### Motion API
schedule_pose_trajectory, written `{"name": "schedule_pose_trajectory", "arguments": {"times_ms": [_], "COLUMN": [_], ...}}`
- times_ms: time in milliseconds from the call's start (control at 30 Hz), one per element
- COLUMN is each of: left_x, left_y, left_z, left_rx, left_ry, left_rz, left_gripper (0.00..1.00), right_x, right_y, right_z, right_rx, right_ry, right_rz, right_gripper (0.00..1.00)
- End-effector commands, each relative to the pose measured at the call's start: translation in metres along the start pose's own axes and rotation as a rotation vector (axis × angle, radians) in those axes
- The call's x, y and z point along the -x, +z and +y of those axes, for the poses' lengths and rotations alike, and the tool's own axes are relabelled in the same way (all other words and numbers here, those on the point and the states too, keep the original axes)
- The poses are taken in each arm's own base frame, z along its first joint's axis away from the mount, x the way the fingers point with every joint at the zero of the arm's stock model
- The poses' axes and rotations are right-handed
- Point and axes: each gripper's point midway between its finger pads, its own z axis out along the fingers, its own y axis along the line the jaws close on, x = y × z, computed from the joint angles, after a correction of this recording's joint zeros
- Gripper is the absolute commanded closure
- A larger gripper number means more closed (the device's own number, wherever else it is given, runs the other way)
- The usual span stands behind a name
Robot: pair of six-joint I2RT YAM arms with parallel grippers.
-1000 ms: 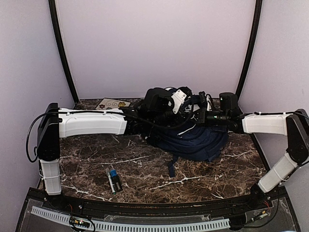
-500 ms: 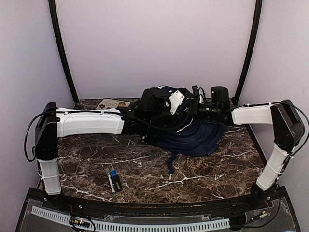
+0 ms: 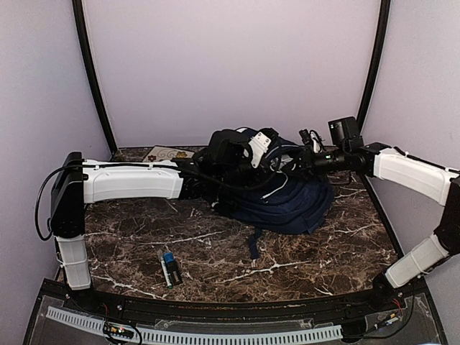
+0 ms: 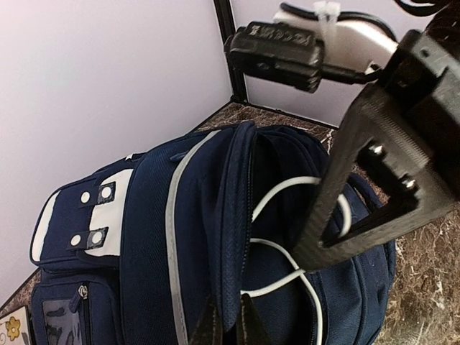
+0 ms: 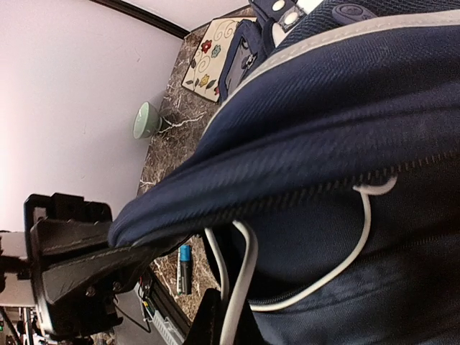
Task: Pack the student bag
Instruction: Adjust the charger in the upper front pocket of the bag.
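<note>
We see the left gripper [image 4: 230, 327] pinched on the raised rim of the large navy blue fabric backpack [image 4: 144, 237], whose main zip gapes. The right gripper [image 4: 320, 233] dips a black finger into the opening beside a white cord [image 4: 287, 184], toward the dark marbled tabletop [image 4: 424, 280]'s left side.

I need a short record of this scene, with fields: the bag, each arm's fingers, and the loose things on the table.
bag: student bag, on the far half of the table, main compartment open
left fingers: shut on the rim of the opening
right fingers: inside the opening; grip not visible
at opening: white cord
loose on table: two pens, flowered card, green bowl
</note>
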Motion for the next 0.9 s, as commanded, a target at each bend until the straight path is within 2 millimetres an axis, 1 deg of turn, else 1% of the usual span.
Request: {"name": "schedule_pose_trajectory", "arguments": {"times_ms": [0,67,167,233,267,300,333,367,400,500,567,633,700,767,867], "left_x": [0.037,0.036,0.034,0.034,0.034,0.034,0.034,0.033,0.032,0.032,0.032,0.033,0.034,0.034,0.035], "left_y": [-0.018,-0.017,-0.017,-0.018,-0.019,-0.019,-0.019,-0.019,-0.018,-0.016,-0.016,-0.016,-0.017,-0.017,-0.017], "left_z": [0.012,0.011,0.009,0.009,0.009,0.008,0.007,0.005,0.003,-0.002,-0.004,-0.004,-0.004,-0.005,-0.005], "left_rx": [0.024,0.015,0.005,0.003,0.002,-0.001,-0.008,-0.017,-0.026,-0.049,-0.062,-0.064,-0.064,-0.069,-0.070], "left_ry": [-0.050,-0.051,-0.056,-0.058,-0.059,-0.057,-0.057,-0.056,-0.058,-0.067,-0.069,-0.070,-0.067,-0.065,-0.064], "left_rz": [-0.085,-0.082,-0.076,-0.074,-0.076,-0.075,-0.075,-0.075,-0.075,-0.080,-0.081,-0.082,-0.083,-0.084,-0.090], "left_gripper": [1.00,1.00,1.00,1.00,1.00,1.00,1.00,1.00,1.00,1.00,1.00,1.00,1.00,1.00,1.00], "right_x": [-0.022,-0.026,-0.027,-0.032,-0.007,-0.008,-0.009,-0.010,-0.009,-0.002,0.005,0.006,0.002,0.001,0.000], "right_y": [-0.016,-0.015,-0.009,-0.003,-0.008,-0.006,-0.003,0.001,0.005,0.011,0.015,0.020,0.028,0.034,0.042], "right_z": [0.002,-0.002,-0.008,-0.014,-0.062,-0.070,-0.071,-0.071,-0.070,-0.066,-0.059,-0.057,-0.061,-0.060,-0.052], "right_rx": [-0.022,-0.011,-0.011,-0.017,-0.279,-0.310,-0.301,-0.291,-0.278,-0.245,-0.209,-0.189,-0.176,-0.150,-0.106], "right_ry": [0.029,0.015,0.014,0.023,0.020,0.019,0.013,-0.044,-0.008,0.006,0.007,0.016,0.039,0.051,0.055], "right_rz": [0.033,0.018,0.019,0.035,-0.132,-0.146,-0.148,-0.140,-0.145,-0.168,-0.193,-0.196,-0.180,-0.172,-0.164], "right_gripper": [1.00,1.00,1.00,1.00,1.00,0.52,0.36,0.33,0.31,0.28,0.31,0.41,0.51,0.55,0.63]}}
